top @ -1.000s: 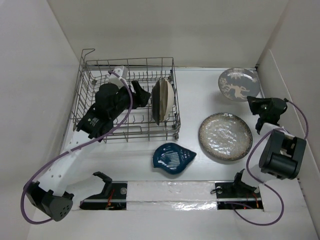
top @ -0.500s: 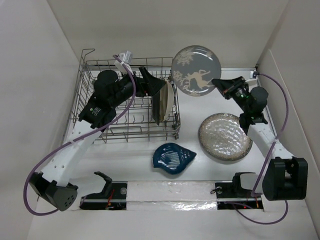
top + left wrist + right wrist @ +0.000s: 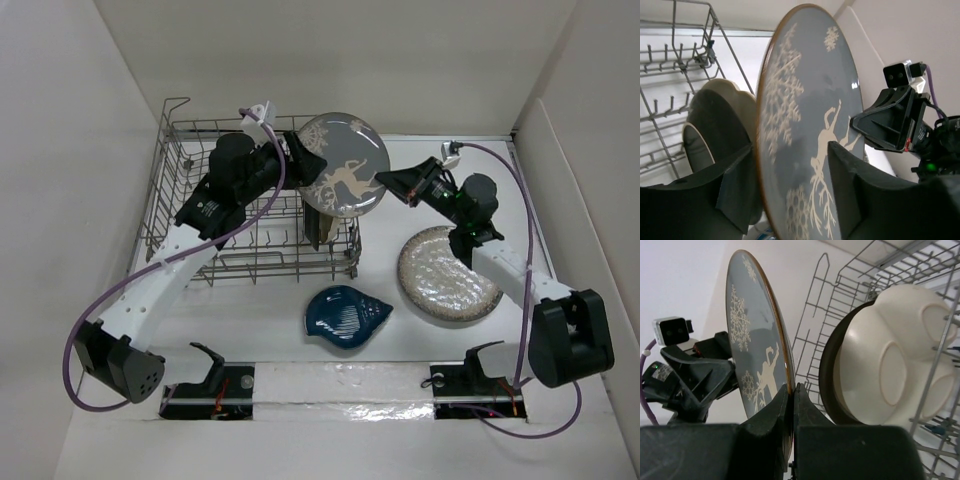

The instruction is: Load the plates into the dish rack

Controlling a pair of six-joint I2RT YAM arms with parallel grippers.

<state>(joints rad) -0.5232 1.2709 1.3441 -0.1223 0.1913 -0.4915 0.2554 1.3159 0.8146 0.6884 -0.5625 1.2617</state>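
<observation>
The grey floral plate (image 3: 343, 178) hangs upright over the right end of the dish rack (image 3: 200, 140). My right gripper (image 3: 392, 182) is shut on its rim (image 3: 791, 390). My left gripper (image 3: 300, 160) is open, its fingers straddling the plate's opposite edge (image 3: 790, 155) with gaps on both sides. The cream three-compartment plate (image 3: 895, 370) and a dark-backed cream plate (image 3: 827, 375) stand upright in the rack below, mostly hidden in the top view. The large speckled plate (image 3: 445, 275) and the dark blue shell dish (image 3: 347, 315) lie on the table.
White walls enclose the table on the left, back and right. The rack's left part shows bare tines (image 3: 670, 55). Two black brackets (image 3: 205, 360) (image 3: 480, 358) sit at the near edge by the arm bases.
My right gripper lifted the floral plate off the back right of the table and carried it left over the rack. My left gripper swung right and its open jaws came around the plate.
</observation>
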